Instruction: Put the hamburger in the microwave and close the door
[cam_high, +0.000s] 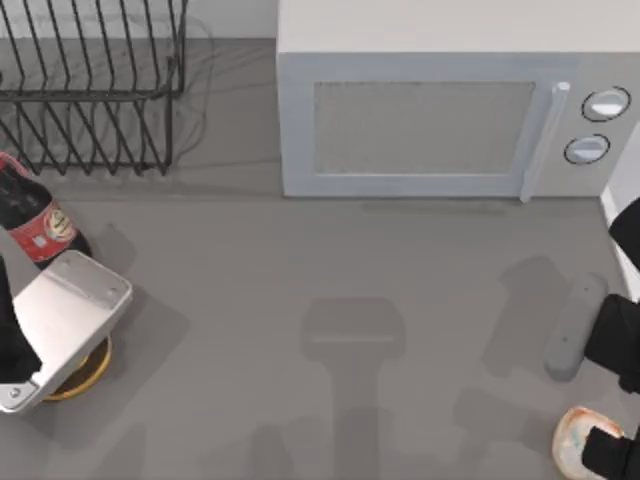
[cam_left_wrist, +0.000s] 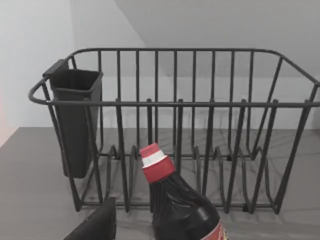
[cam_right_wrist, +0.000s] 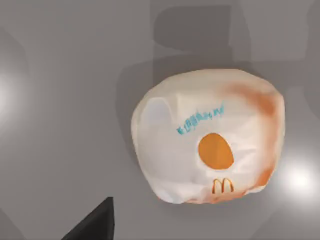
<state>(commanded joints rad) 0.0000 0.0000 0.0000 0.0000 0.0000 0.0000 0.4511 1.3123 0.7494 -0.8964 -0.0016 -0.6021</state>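
Looking down from the top view first: the big light-grey box microwave (cam_high: 455, 110) sits at the back of the grey counter (cam_high: 330, 300), right of centre, and its door (cam_high: 425, 128) with the speckled mesh window and pale vertical bar handle is flush with the front, so closed. A black wire rack (cam_high: 95, 85) is back-left, with a dark bottle with a red label (cam_high: 35, 215) lying just in front of it. My left arm is at the left edge over a flat yellow-orange disc (cam_high: 85, 372); my right arm is at the right edge, and the right tool (cam_high: 608, 450) is just above the small cream-white hamburger (cam_high: 575, 440) with the orange smudges, down in the front-right corner, well apart from the microwave.

Left wrist view: the wire rack (cam_left_wrist: 175, 130) with a dark cutlery cup (cam_left_wrist: 75, 120) in its corner, and the bottle's red cap (cam_left_wrist: 156, 162) in front of it. Can't tell how the left tool is set.

Right wrist view: the hamburger (cam_right_wrist: 210, 137) sits on the counter straight below the camera, wrapped, orange dot on top, nothing gripping it. Can't tell if the right tool is spread or pressed together.
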